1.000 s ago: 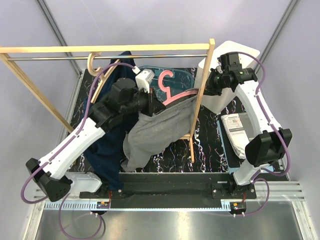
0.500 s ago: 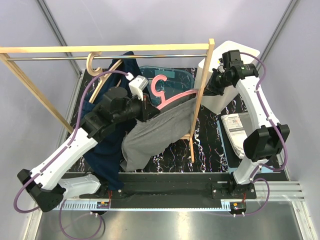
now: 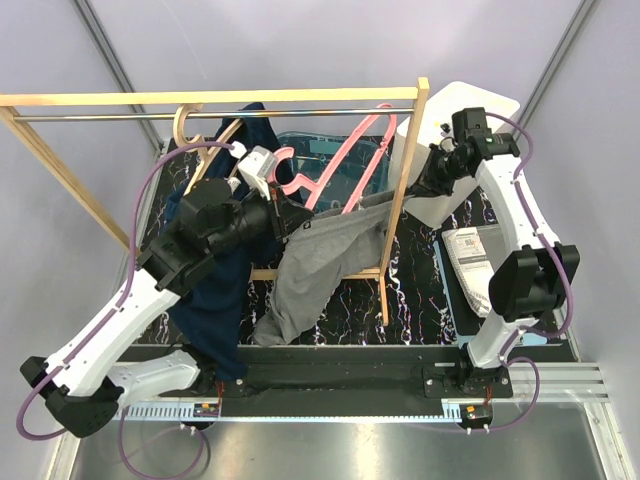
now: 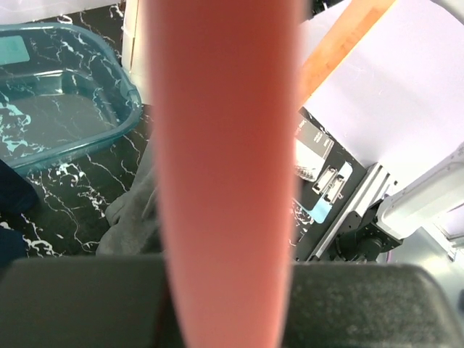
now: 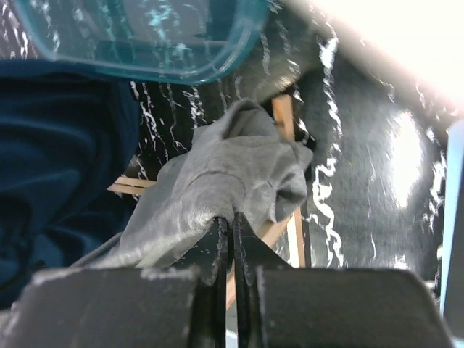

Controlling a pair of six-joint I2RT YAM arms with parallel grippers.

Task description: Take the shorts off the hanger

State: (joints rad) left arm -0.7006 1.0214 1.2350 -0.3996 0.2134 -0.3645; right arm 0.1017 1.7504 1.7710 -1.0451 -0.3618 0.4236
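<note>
A: Gripping what with the left hand (image 3: 290, 205)?
B: Clamping tight on the pink hanger (image 3: 345, 160), holding it tilted just under the rail (image 3: 300, 113).
A: And pinching what with the right hand (image 5: 226, 232)?
B: Squeezing shut on a corner of the grey shorts (image 3: 315, 265), draping toward the worktop's (image 3: 345, 300) near edge. Hanging by the left edge: the navy shorts (image 3: 215, 290).
</note>
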